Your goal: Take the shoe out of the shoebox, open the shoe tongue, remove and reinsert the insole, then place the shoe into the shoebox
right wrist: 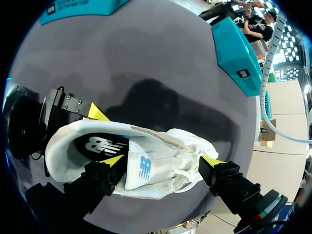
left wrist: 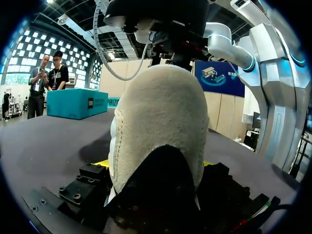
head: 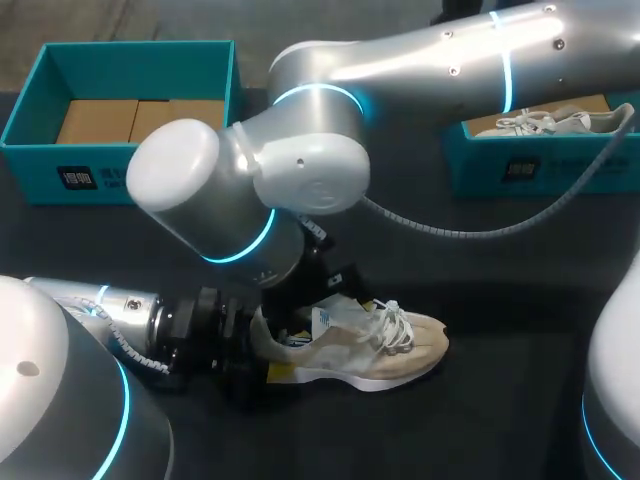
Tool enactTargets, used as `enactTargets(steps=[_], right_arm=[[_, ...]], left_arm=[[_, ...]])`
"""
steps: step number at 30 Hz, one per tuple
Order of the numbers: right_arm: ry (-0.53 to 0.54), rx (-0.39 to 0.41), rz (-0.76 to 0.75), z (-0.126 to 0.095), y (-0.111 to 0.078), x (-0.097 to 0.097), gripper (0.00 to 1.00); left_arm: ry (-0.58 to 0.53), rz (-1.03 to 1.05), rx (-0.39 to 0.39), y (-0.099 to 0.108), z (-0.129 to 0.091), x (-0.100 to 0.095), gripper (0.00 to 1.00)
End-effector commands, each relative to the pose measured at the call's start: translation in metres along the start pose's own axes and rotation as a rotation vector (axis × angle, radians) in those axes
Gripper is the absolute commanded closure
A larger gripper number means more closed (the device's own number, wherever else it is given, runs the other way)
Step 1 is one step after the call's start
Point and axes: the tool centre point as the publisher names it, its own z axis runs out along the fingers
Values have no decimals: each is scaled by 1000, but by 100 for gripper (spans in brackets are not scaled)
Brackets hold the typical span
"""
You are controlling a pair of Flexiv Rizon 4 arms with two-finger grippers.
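Note:
A beige and white sneaker lies on its sole on the dark table, toe pointing right. My left gripper comes in low from the left and is shut on the heel. In the left wrist view the heel fills the space between the fingers, with a sliver of yellow tip on each side. My right gripper hangs open above the shoe: one fingertip is at the collar opening by the tongue, the other is past the laces toward the toe. In the head view its fingertips show below the right wrist.
An open teal shoebox with cardboard inside stands at the back left. At the back right, a second teal box holds another pale shoe. The right arm's elbow and cable arch over the middle of the table.

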Motion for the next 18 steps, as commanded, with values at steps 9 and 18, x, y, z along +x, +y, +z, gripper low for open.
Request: enactTargets(steps=[9,18], right_arm=[[19,-4,653,10,-5,-12,0],[19,-4,682,5,-6,-22,0]], left_arm=[[1,-1,-2,3,-2,1,100],[1,-1,-2,3,-2,1,100]])
